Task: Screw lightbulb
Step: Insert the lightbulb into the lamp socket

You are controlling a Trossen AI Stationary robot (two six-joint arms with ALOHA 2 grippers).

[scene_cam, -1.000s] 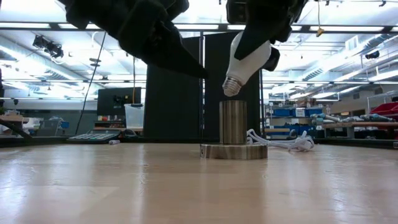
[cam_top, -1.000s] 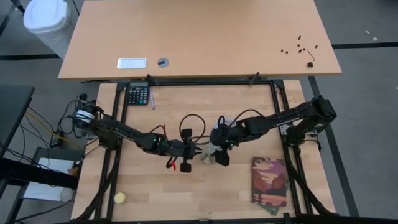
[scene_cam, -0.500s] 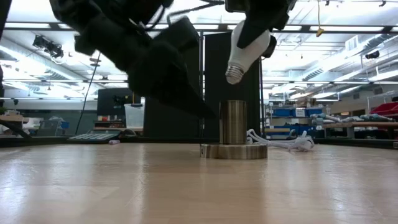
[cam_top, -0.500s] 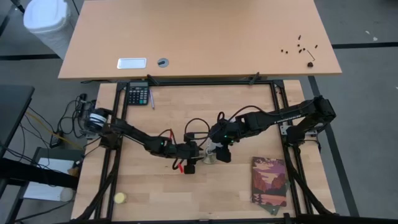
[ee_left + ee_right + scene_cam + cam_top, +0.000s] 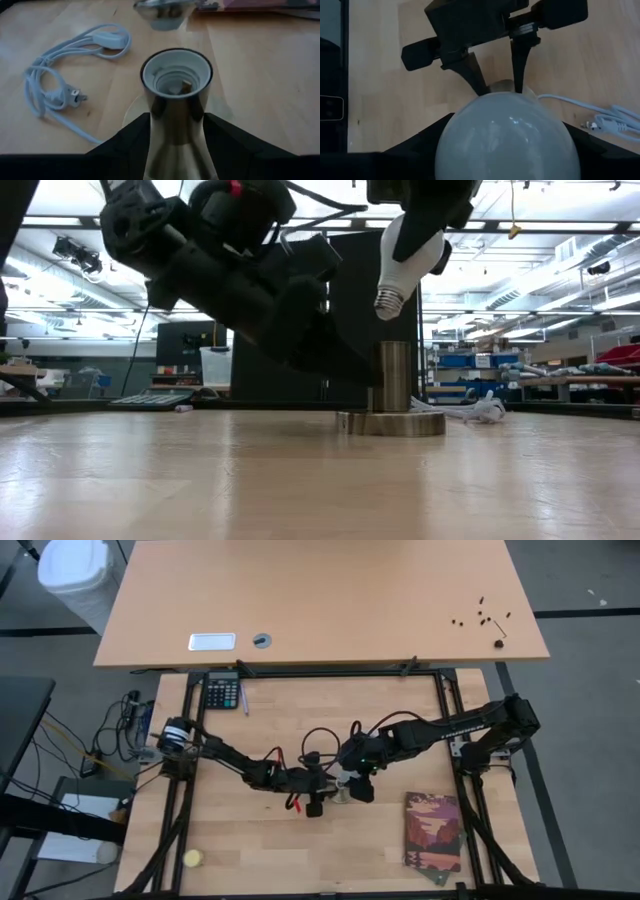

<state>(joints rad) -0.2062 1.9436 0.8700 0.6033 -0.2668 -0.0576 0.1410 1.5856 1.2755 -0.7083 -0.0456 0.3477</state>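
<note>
The socket (image 5: 394, 375) is a shiny upright metal tube on a round flat disc (image 5: 392, 423), standing mid-table (image 5: 341, 793). My left gripper (image 5: 176, 120) comes in low from the table's left, one finger on each side of the tube. The white frosted lightbulb (image 5: 412, 255) hangs tilted in my right gripper (image 5: 507, 150). Its grey screw base (image 5: 390, 302) points down, just above the tube's open mouth (image 5: 176, 75) and clear of it. My left gripper has the socket's tube (image 5: 175, 107) between its two fingers (image 5: 132, 135), which lie against opposite sides. They come slanting down from the table's left. The socket stands upright with its disc on the table. My right gripper pinches the bulb's round glass (image 5: 507, 130) between its two fingers (image 5: 420, 145), from above, slanting down. The bulb is lifted clear and tilted, screw base lowest.
A white cord with plug and switch (image 5: 65, 85) lies just beyond the socket. A picture book (image 5: 433, 832) lies at the near right, a small yellow ball (image 5: 192, 858) at the near left and a calculator (image 5: 222, 692) at the far left.
My left gripper has come down and toward the socket, opened, and set its fingers around the tube. The socket has slid a little toward the table's right, still upright. My right gripper has risen slightly with the bulb.
</note>
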